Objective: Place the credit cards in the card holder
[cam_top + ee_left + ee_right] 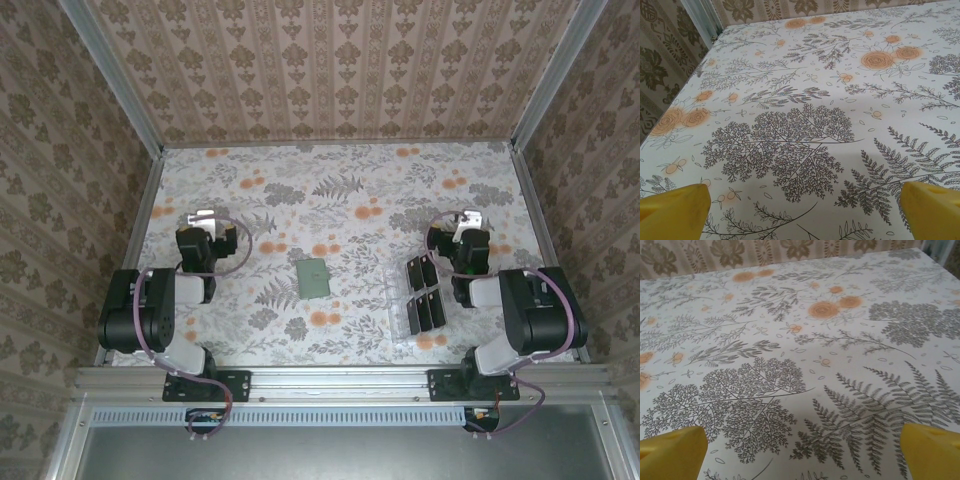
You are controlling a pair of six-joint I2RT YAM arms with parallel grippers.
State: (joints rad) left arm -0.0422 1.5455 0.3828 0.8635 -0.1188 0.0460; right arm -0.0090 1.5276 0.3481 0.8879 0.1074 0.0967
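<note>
The card holder (313,278), a small sage-green wallet, lies flat and closed near the middle of the floral tablecloth. To its right, several black credit cards (421,272) stand in a clear plastic slotted rack (408,322). My left gripper (205,217) rests far left of the wallet, pointing to the back wall. My right gripper (462,222) sits just behind the rack, apart from the cards. In the left wrist view the left gripper (805,215) is open, with bare cloth between its yellow fingertips (675,210). The right gripper (802,455) is open in the right wrist view, over bare cloth too.
Patterned walls close in the table at the back and both sides, with metal rails (140,215) along the edges. The right arm's elbow (535,310) sits close to the rack's right side. Open cloth lies between the wallet and the back wall.
</note>
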